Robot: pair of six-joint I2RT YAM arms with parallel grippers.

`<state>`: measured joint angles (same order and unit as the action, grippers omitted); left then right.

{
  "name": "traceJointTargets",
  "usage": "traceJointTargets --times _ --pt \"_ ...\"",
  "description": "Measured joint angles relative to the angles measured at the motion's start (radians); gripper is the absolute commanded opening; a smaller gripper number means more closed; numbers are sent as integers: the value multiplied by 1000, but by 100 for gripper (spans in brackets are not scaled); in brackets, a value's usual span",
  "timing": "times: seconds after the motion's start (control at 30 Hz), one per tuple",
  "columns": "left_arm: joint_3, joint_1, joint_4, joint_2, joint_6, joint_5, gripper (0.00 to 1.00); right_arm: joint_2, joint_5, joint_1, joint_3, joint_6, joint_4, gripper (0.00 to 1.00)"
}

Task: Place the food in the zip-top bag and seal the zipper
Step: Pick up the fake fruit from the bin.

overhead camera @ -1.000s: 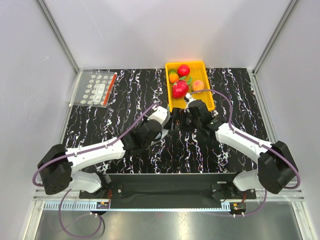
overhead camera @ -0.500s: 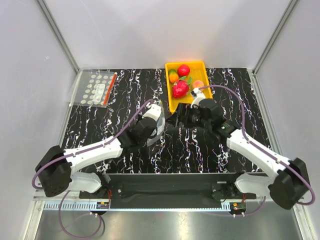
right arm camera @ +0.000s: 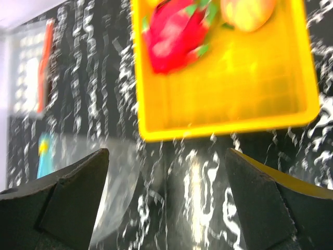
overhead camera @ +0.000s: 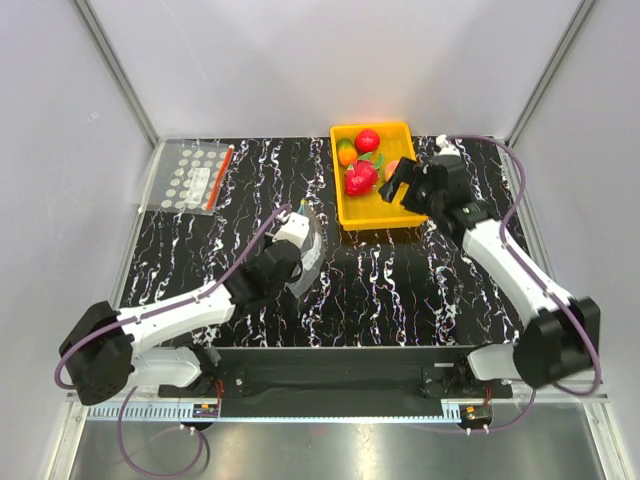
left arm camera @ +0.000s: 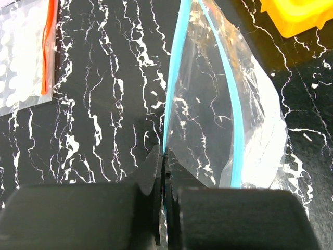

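Bag: the zip-top bag [left arm camera: 208,120] hung from your left gripper over the table [overhead camera: 220,260], near and to the left of the yellow tray [overhead camera: 340,205], and you could see nothing inside it.
Zipper: the zipper [left arm camera: 171,78] stood parted, its two blue strips bowed apart, so the mouth was open.
Left gripper: your left gripper [left arm camera: 162,172] was pinched tight on one strip of that mouth.
Right gripper: your right gripper [overhead camera: 398,183] was spread wide and empty, over the tray's right half beside the peach-orange fruit [right arm camera: 247,10].
Food: the food [overhead camera: 360,177] all sat in the tray, with none bagged.
Change: a second before, your two grippers had met just off the tray's near edge. Since then the right had swung up over the tray, and the left had drawn the bag slightly back.
Meaning: the opening step looked finished, and you were probably going for the first fruit.
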<state>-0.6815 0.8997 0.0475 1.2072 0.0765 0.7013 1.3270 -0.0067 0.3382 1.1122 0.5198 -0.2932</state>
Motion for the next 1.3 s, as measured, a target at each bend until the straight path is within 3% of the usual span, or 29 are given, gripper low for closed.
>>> traceJointTargets --times 0.4,0.5,0.67,1.3 --pt "3 0 -10 -56 -64 103 0 608 40 -125 548 -32 -89 99" --pt "-10 10 -20 -16 -82 124 0 727 40 -144 655 -47 -121 95" --pt "-32 63 -27 110 -103 138 0 914 40 -152 841 -73 -188 99" --pt "-33 84 -50 128 -102 60 0 1068 110 -152 1028 -93 -299 94"
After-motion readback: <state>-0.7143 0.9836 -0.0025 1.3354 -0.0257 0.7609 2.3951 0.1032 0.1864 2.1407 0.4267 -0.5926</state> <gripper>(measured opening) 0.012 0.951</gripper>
